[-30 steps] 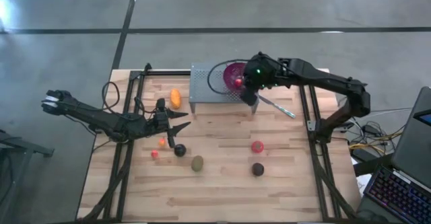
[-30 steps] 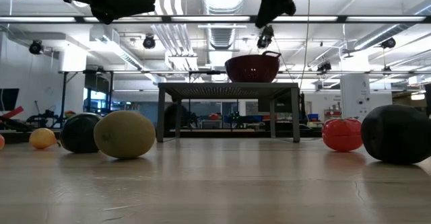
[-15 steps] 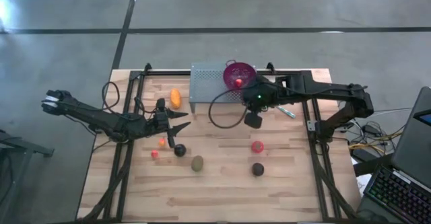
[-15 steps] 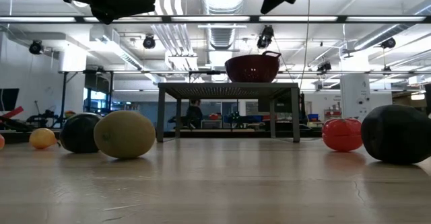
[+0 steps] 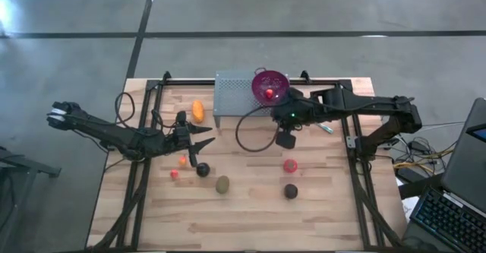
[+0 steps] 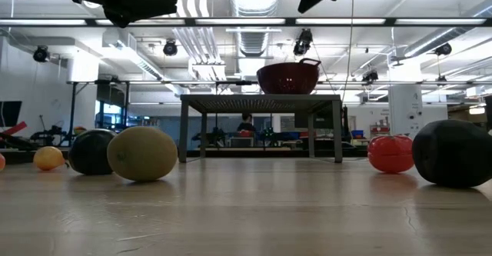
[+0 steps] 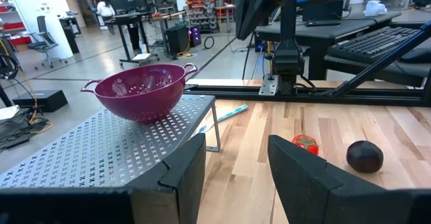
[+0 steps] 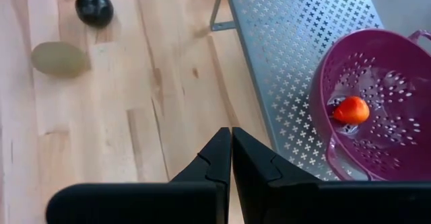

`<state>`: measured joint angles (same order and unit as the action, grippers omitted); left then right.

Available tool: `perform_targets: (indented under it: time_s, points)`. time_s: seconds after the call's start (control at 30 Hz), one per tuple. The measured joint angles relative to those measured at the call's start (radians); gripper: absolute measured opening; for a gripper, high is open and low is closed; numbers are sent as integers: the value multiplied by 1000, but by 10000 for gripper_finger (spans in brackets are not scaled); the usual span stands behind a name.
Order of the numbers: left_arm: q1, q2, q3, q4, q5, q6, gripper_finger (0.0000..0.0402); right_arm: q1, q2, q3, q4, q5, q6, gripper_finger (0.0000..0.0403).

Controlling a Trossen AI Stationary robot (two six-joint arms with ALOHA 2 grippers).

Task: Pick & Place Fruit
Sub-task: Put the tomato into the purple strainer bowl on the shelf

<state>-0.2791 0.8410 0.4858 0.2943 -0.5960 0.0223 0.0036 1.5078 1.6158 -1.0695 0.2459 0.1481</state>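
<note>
Loose fruits lie on the wooden table: an elongated orange one (image 5: 198, 110), a small orange ball (image 5: 182, 160), a small red ball (image 5: 174, 174), a black round (image 5: 203, 169), a brown-green oval (image 5: 222, 184), a red fruit (image 5: 290, 166) and a dark round (image 5: 291, 191). One red-orange fruit (image 8: 351, 109) rests inside the purple bowl (image 5: 269, 84). My right gripper (image 5: 285, 140) hangs shut and empty near the bowl, in front of the stand. My left gripper (image 5: 211, 135) is open and empty, above the table just beyond the black round.
The bowl stands on a perforated grey metal stand (image 5: 234, 95) at the table's far edge. A thin utensil (image 5: 323, 126) lies to the right of the stand. A black cable loops below the right arm. Bare wood stretches along the near edge (image 5: 250, 222).
My right gripper has drawn back from above the purple bowl toward the table's near edge and now hangs in front of the stand. The red-orange fruit has stayed in the bowl. The left arm has kept still.
</note>
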Motion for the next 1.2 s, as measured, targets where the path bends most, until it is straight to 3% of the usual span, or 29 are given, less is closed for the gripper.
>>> perform_targets:
  time_s: [0.3,0.6,0.87,1.2]
  points:
    - [0,0,0,0,0,0,168,34,0,0,0,2,17,8]
    - [0,0,0,0,0,0,168,144,0,0,-12,24,66,8]
    - [0,0,0,0,0,0,168,282,0,0,-178,195,229,8]
    - [0,0,0,0,0,0,168,405,0,-7,-265,203,401,8]
